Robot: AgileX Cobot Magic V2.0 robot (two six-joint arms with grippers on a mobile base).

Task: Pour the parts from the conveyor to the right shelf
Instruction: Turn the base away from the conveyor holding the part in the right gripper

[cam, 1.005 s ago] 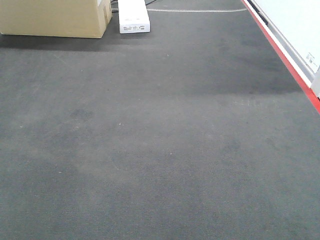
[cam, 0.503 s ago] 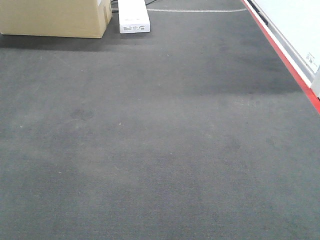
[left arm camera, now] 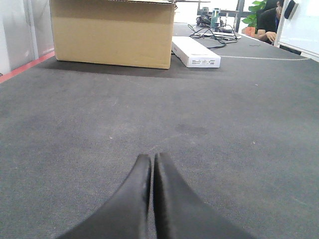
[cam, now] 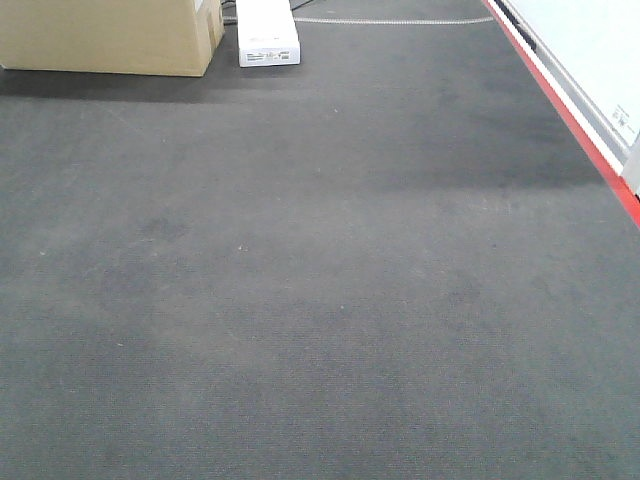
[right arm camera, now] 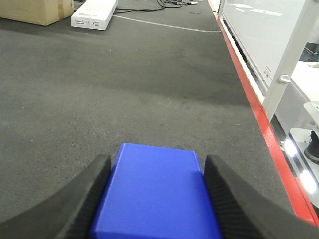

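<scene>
The part, a bright blue boxy block (right arm camera: pixel 157 194), sits between the black fingers of my right gripper (right arm camera: pixel 158 162), which is shut on its two sides well above the conveyor (right arm camera: pixel 124 94). The belt is wide, dark grey and finely textured (cam: pixel 320 280), with a red stripe (cam: pixel 580 130) along its right edge. My left gripper (left arm camera: pixel 151 157) is shut with nothing between its fingers, well above the belt (left arm camera: pixel 224 124). Neither gripper shows in the front view. The right shelf is out of view.
A cardboard box (cam: pixel 110 35) and a flat white device (cam: pixel 267 35) stand at the belt's far left end. Cables lie behind them (left arm camera: pixel 214 32). A white framed panel and post (right arm camera: pixel 291 55) run beside the red edge on the right.
</scene>
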